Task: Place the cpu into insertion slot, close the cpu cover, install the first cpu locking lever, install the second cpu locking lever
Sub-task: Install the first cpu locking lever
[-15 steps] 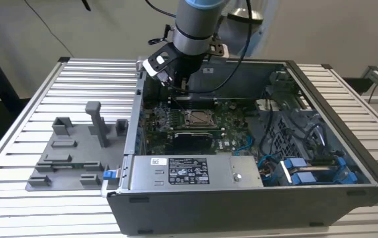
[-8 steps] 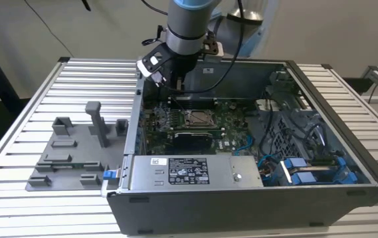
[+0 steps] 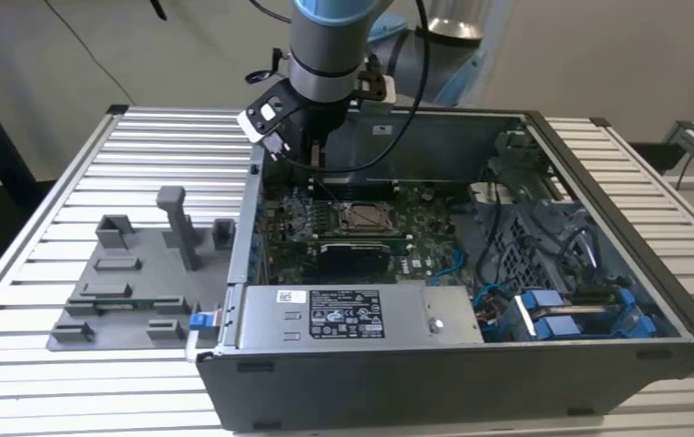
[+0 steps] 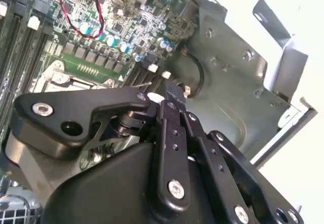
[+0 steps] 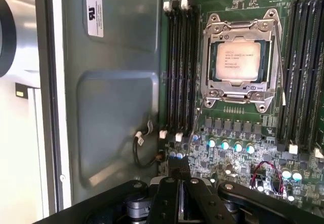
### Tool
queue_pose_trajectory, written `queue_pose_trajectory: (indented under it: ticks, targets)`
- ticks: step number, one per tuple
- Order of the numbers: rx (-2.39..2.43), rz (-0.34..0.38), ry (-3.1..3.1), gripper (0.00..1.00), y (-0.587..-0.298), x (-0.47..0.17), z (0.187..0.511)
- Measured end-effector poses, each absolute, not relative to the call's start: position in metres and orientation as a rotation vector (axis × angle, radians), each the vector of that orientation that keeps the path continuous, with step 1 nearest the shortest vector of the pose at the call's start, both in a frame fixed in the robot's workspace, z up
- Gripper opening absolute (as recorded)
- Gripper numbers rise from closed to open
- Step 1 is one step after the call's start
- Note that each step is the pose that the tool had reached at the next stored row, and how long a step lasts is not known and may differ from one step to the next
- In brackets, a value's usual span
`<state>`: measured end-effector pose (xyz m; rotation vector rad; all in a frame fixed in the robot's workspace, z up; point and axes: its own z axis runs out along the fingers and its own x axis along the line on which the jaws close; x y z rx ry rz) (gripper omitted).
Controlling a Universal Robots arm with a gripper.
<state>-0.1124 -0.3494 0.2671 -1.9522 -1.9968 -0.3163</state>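
Note:
The cpu [image 5: 238, 61] lies flat in the insertion slot [image 3: 363, 217], its silvery-beige top showing. The cpu cover [image 5: 242, 27] is down around it, its frame edging the chip. A thin wire lever [image 5: 281, 67] runs along one side of the socket. A second wire lever [image 5: 200, 117] angles away from the opposite corner. My gripper [image 3: 311, 159] hangs over the back of the green board, to the exterior view's left of the socket and near the case wall. In both wrist views its black fingertips [image 5: 178, 169] [image 4: 171, 89] are shut together with nothing between them.
Black memory slots [image 5: 179, 67] flank the socket on both sides. The grey case wall [image 5: 116, 82] stands close beside the gripper. A power supply [image 3: 347, 314] fills the case front, and blue cables [image 3: 566, 309] lie at the exterior view's right. A grey fixture plate [image 3: 140, 273] sits on the slatted table.

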Motion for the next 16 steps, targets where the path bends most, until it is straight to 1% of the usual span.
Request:
queue_pose_trajectory:
  ticks: [8, 16]
  targets:
    - [-1.953, -0.316, -1.996, 0.11, -0.3494, -0.1125, 0.2668]
    - [-1.944, -0.331, -1.993, 0.11, -0.3502, -0.1138, 0.2609]
